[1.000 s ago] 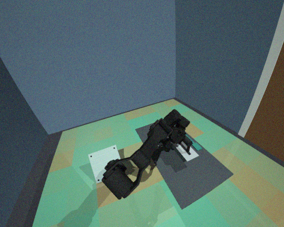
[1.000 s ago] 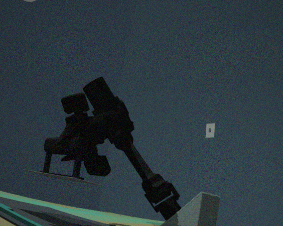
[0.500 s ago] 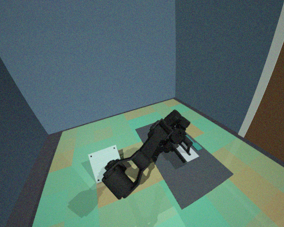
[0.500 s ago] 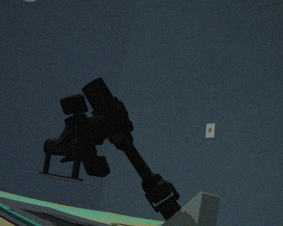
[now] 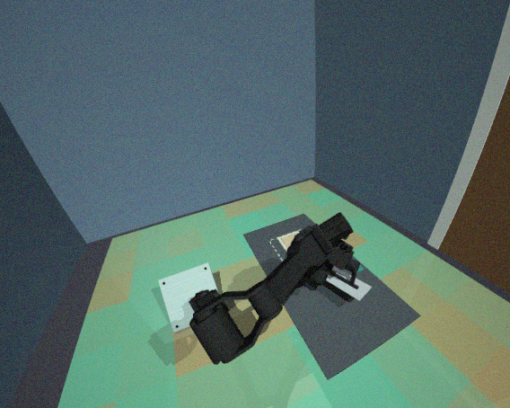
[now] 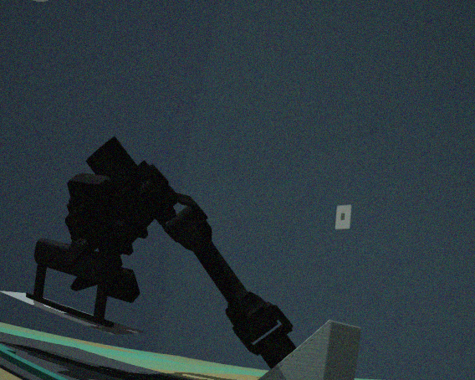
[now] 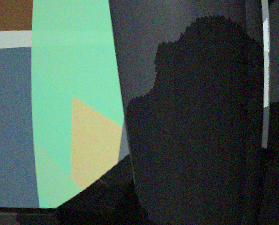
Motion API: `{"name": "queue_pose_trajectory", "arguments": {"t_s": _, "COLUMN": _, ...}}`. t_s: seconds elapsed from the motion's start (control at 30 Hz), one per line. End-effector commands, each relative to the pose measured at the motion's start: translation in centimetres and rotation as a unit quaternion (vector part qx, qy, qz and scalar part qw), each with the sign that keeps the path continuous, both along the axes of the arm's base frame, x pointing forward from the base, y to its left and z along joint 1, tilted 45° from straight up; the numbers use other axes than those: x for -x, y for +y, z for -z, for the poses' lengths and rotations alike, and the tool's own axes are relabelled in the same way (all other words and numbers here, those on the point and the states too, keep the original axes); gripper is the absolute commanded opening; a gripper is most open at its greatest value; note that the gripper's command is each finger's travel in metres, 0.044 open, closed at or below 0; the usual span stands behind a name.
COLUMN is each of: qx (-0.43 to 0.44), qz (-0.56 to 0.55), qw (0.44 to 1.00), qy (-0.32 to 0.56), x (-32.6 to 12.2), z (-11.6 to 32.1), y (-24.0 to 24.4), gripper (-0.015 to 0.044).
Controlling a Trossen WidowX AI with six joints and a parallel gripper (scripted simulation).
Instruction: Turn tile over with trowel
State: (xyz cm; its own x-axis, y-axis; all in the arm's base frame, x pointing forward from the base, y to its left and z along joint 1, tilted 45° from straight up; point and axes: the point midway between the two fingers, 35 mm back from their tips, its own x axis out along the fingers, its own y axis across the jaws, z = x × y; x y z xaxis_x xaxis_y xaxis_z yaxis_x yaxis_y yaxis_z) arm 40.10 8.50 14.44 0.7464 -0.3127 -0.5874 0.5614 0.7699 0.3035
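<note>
My gripper (image 5: 340,269) (image 6: 94,259) is shut on the dark handle of the small trowel (image 6: 53,254). It holds the trowel low over the dark grey mat (image 5: 352,341). The trowel's pale flat blade (image 5: 357,289) (image 6: 18,296) is tilted, and its far end hangs a little above the mat. The tan tile (image 5: 287,241) lies at the mat's far end inside the white dashed outline (image 5: 271,246). The arm hides much of the tile, and I cannot tell which face is up. The wrist view shows mostly mat and shadow, with a thin pale edge (image 7: 265,74) at the right.
The arm's base stands on a white plate (image 5: 181,285) left of the mat. Blue walls close the back and the sides, and a brown door (image 5: 491,216) is on the right. A grey wedge (image 6: 328,347) and a wall socket (image 6: 343,217) show in the exterior view.
</note>
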Motion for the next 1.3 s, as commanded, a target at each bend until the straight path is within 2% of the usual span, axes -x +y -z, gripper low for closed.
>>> {"name": "queue_pose_trajectory", "arguments": {"t_s": 0.0, "qx": 0.022, "qz": -0.035, "qw": 0.998, "qy": 0.048, "x": -0.5, "z": -0.5, "y": -1.0, "gripper": 0.0000}}
{"name": "queue_pose_trajectory", "arguments": {"t_s": 0.33, "qx": 0.054, "qz": -0.120, "qw": 0.977, "qy": 0.169, "x": -0.4, "z": -1.4, "y": -4.6, "gripper": 0.0000}}
{"name": "queue_pose_trajectory", "arguments": {"t_s": 0.7, "qx": 0.048, "qz": -0.224, "qw": 0.935, "qy": 0.272, "x": 1.5, "z": -3.1, "y": -8.2, "gripper": 0.0000}}
{"name": "queue_pose_trajectory", "arguments": {"t_s": 1.27, "qx": -0.009, "qz": -0.365, "qw": 0.870, "qy": 0.332, "x": 5.7, "z": -7.0, "y": -11.5, "gripper": 0.0000}}
